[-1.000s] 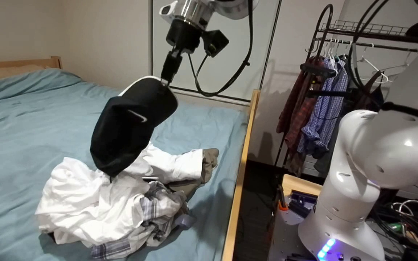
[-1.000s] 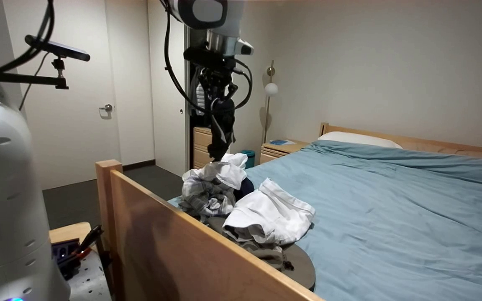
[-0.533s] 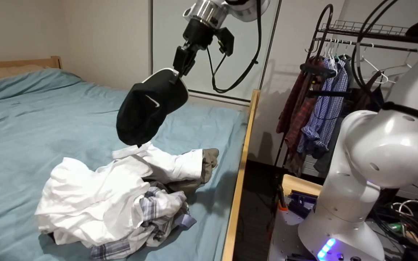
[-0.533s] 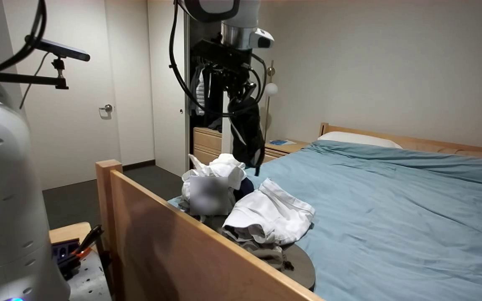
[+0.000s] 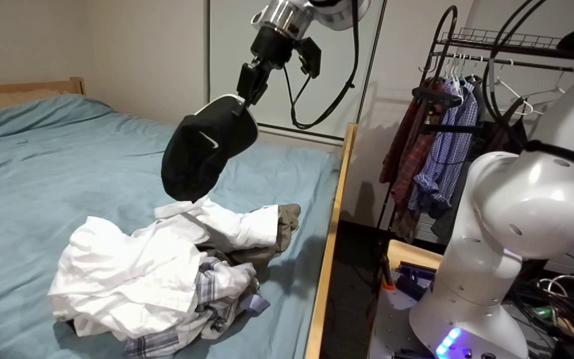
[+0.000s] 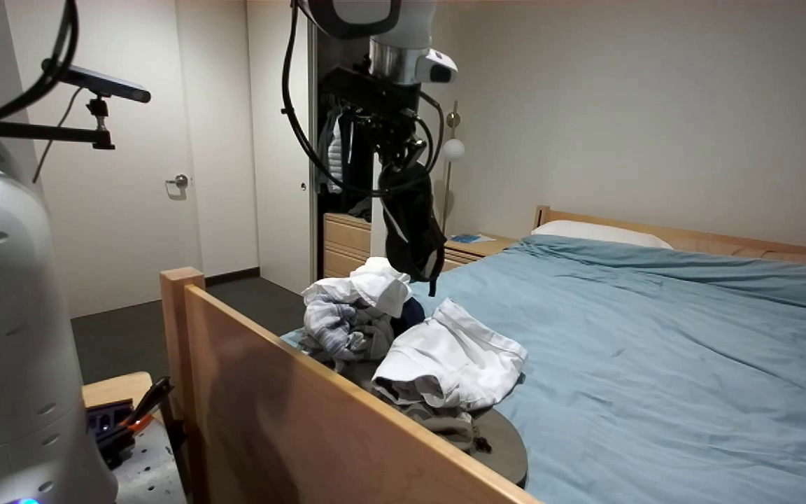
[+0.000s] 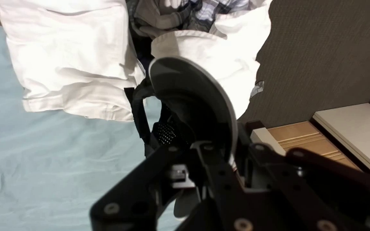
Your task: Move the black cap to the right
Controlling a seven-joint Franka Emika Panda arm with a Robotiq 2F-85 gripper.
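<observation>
The black cap [image 5: 192, 154] has a white swoosh and a pale brim edge. It hangs tilted from my gripper [image 5: 241, 107], which is shut on the edge of its brim. It hangs in an exterior view [image 6: 413, 231] with a strap end dangling lowest. In the wrist view the cap [image 7: 191, 86] shows its curved brim running up to the fingers, with its strap and mesh behind. My gripper [image 7: 231, 154] is dark there and the fingertips are partly hidden by the brim. The cap is above the bed, over the far edge of the clothes pile.
A clothes pile [image 5: 127, 279] of white and plaid pieces lies on the blue bed [image 5: 58, 169]. Folded white shorts [image 6: 455, 357] lie beside it. The wooden footboard [image 6: 291, 406] stands between the robot base and bed. A clothes rack [image 5: 439, 75] stands beyond the bed.
The gripper has carried the cap up and to the right in an exterior view, clear of the white cloth it touched or overlapped. In the last half second it has hardly moved.
</observation>
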